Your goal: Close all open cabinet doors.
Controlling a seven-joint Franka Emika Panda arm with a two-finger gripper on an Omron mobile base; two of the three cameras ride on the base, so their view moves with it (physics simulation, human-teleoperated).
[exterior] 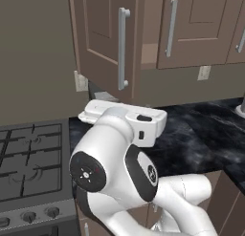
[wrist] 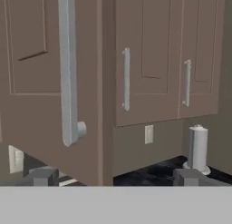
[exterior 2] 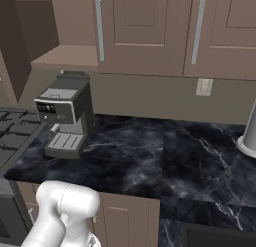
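**Approach to the open door, no contact yet**

One wall-cabinet door [exterior: 103, 37] hangs swung out over the tabletop [exterior 2: 150, 151], left of the two shut doors [exterior 2: 145, 31]; its bar handle [wrist: 68, 69] sits close in the hand view. Tool [wrist: 115, 177] has its fingertips [wrist: 41, 177] spread wide, holding nothing, just below the door's bottom edge. Step in hand looks like lining up. Next move probably needs the tool on the door's outer face, then a push toward the cabinet. Coffee machine [exterior 2: 65, 116] stands below, so keep the sweep high.
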